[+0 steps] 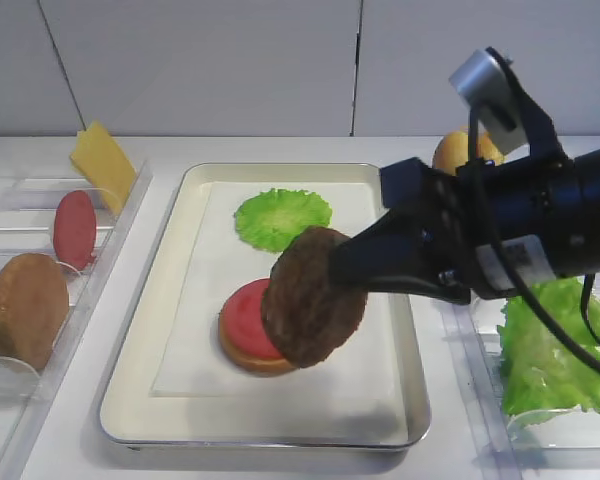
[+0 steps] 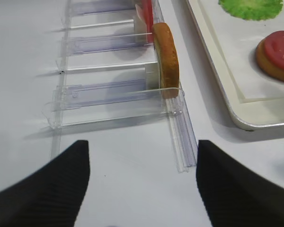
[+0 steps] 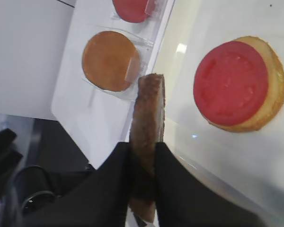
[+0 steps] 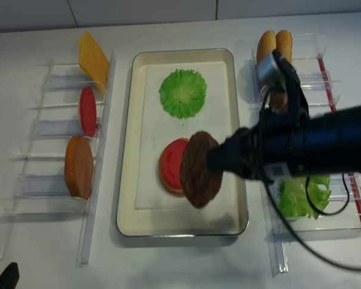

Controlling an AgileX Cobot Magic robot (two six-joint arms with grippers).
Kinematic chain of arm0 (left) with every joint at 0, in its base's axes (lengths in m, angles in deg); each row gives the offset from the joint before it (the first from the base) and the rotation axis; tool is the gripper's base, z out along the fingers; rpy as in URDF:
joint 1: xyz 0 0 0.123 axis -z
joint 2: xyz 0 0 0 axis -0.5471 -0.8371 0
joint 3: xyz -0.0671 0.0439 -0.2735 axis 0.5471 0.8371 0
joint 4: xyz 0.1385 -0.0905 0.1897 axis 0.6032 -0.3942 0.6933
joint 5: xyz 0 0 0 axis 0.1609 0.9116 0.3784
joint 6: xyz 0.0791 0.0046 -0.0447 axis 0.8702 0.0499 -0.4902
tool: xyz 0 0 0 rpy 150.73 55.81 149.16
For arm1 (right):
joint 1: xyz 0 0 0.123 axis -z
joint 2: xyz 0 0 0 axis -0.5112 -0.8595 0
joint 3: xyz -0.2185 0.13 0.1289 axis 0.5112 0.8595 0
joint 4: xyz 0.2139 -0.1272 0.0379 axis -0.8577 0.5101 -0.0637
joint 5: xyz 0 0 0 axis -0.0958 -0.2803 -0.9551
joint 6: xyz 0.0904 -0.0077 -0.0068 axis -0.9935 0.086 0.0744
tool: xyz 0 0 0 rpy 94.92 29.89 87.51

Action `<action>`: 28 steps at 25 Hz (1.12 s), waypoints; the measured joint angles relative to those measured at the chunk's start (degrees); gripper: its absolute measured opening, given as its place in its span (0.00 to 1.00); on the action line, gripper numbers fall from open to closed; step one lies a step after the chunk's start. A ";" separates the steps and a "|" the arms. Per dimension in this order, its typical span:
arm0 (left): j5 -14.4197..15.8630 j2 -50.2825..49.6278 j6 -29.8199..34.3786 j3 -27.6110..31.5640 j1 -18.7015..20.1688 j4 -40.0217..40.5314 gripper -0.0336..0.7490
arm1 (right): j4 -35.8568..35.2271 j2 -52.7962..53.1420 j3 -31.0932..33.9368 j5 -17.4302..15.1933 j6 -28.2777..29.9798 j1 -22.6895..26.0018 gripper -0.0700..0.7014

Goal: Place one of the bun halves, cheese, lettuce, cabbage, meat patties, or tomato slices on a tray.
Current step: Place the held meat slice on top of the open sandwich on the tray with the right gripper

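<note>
No readable text is showing in any of the views. A small white label [image 1: 521, 257] is sitting on the dark body of the right arm [image 1: 540, 225], near the right side of the tray [image 1: 280, 425], but its print is coming through too small and blurred to read. Nothing else is carrying a brand, number or sign.

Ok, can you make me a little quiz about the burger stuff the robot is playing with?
1. True or false: the tomato slice on the tray lies on a bun half.
2. What does the right gripper hold? A cheese, B meat patty, C lettuce.
3. Fill in: the green leaf on the tray lies ___ the tomato, as the high view shows it.

Key: 1 true; 2 B; 3 behind.
</note>
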 joint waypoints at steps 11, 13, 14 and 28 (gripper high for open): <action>0.00 0.00 0.00 0.00 0.00 0.00 0.64 | -14.64 -20.96 -0.82 -19.06 20.21 7.86 0.27; 0.00 0.00 0.00 0.00 0.00 0.00 0.64 | -15.13 -23.09 -1.89 -19.06 21.60 7.86 0.27; 0.00 0.00 0.00 0.00 0.00 0.00 0.64 | -15.26 -23.94 -2.70 -19.06 21.81 7.86 0.27; 0.00 0.00 0.00 0.00 0.00 0.00 0.64 | -16.39 -31.93 -10.00 -19.20 20.97 5.16 0.27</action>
